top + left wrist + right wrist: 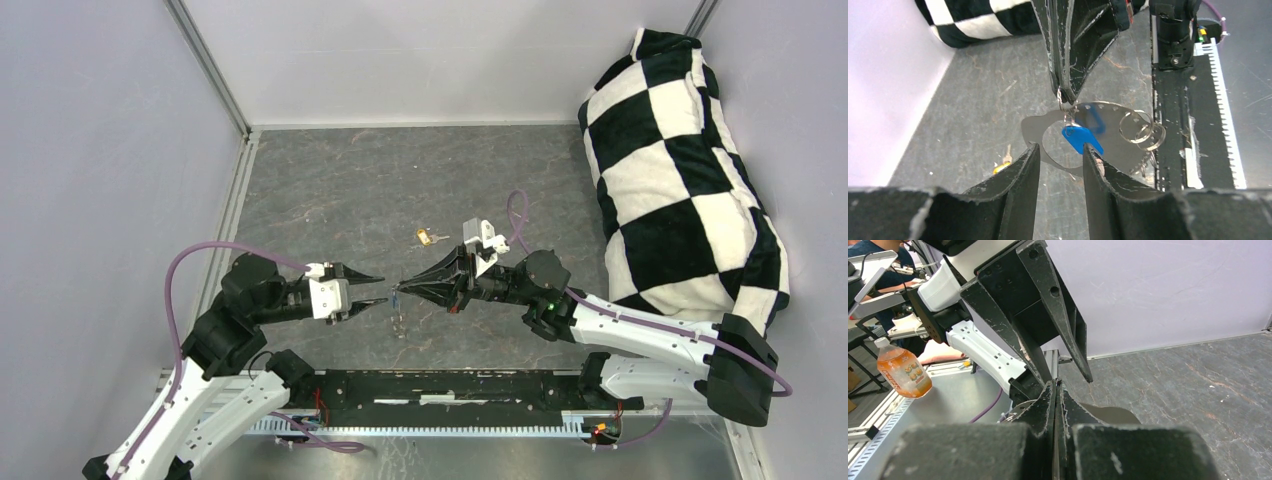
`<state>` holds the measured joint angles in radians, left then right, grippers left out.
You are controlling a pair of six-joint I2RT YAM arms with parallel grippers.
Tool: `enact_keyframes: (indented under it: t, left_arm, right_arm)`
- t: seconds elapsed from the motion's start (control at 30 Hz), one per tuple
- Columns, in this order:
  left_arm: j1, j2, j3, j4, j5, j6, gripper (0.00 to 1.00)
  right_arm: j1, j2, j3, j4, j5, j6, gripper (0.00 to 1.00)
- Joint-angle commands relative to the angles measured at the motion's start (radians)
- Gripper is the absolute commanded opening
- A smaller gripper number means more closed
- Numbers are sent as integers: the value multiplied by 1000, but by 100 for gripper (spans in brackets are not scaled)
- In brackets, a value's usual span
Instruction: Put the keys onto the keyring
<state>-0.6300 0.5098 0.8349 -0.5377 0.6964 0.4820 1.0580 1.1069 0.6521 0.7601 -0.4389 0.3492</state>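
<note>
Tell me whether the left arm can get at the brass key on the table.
Probably yes: the brass key lies uncovered on the table with nothing beside it, and the left end effector is open, though the blue key sits at its fingertips.

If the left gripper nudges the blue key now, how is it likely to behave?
Probably it swings: the blue key dangles by a small ring from the shut right gripper. It looks light, being tiny with a plastic head. The key itself seems stiff.

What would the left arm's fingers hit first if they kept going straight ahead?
Probably the blue key, right between the left fingers; the silver keyring is just beside it. Depth is unclear.
</note>
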Motion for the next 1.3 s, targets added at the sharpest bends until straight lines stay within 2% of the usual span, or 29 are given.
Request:
enact_keyframes:
  t: [0.0, 0.13, 0.3, 0.53, 0.7, 0.8, 1.13, 1.27]
  left_arm:
    - [-2, -9, 37, 82, -8, 60, 41]
    - [-2, -8, 40, 92, 19, 58, 35]
    - [-2, -8, 32, 93, 33, 58, 34]
    - [-2, -3, 11, 78, 74, 74, 27]
    - [-2, 8, 2, 70, 77, 91, 15]
    - [-2, 7, -4, 55, 83, 106, 11]
    - [-2, 11, -10, 41, 129, 96, 2]
    - [-2, 13, -13, 41, 149, 89, 2]
  right_arm:
    - [0, -2, 23, 85, 17, 20, 0]
    - [1, 4, 29, 82, 14, 20, 0]
    - [0, 12, 32, 82, 13, 21, 0]
    - [1, 25, 40, 81, 7, 24, 0]
    - [0, 23, 35, 80, 15, 24, 0]
    - [0, 21, 34, 82, 20, 25, 0]
    - [1, 25, 35, 95, 22, 37, 0]
    - [0, 21, 31, 95, 31, 37, 0]
